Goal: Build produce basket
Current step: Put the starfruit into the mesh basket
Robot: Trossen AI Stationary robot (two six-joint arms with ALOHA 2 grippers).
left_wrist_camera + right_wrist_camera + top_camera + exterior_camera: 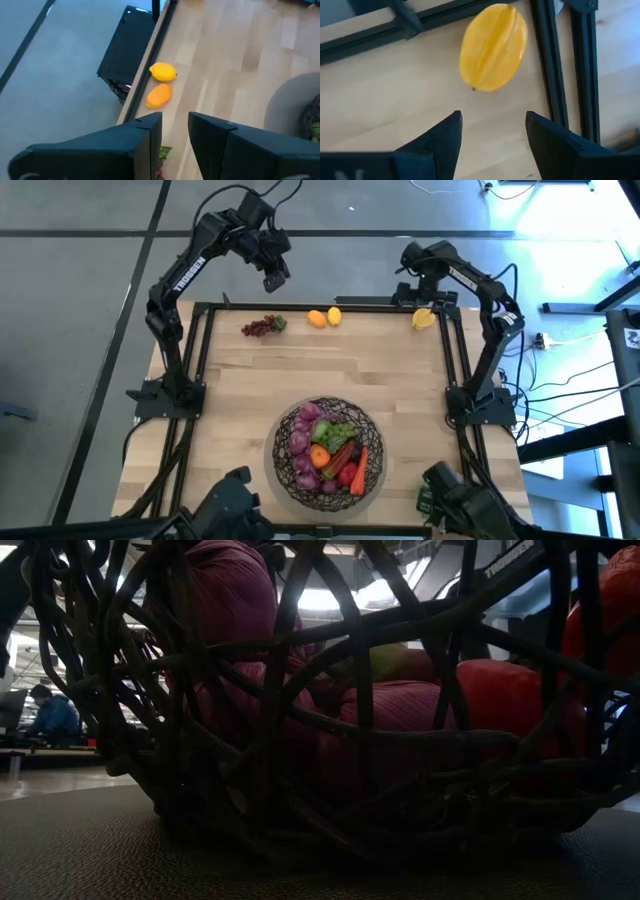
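Note:
The basket (330,445), a dark woven wire bowl, stands near the table's front edge and holds several produce pieces: purple, green, orange and red. It fills the low view (330,740). Along the far edge lie a purple grape bunch (263,326), an orange piece (316,318), a lemon (334,315) and, at the far right corner, a yellow ribbed fruit (424,319). My right gripper (492,135) points down just above that fruit (493,47), open and holding nothing. My left gripper (175,135) hangs high beyond the far edge (272,278), its fingers slightly apart with nothing between them.
Black frame rails (300,307) run around the tabletop; one corner (555,60) lies right beside the yellow fruit. A black box (127,45) sits on the floor beyond the far edge. Bare wood stretches between the far row and the basket. A person (50,715) sits far off in the room.

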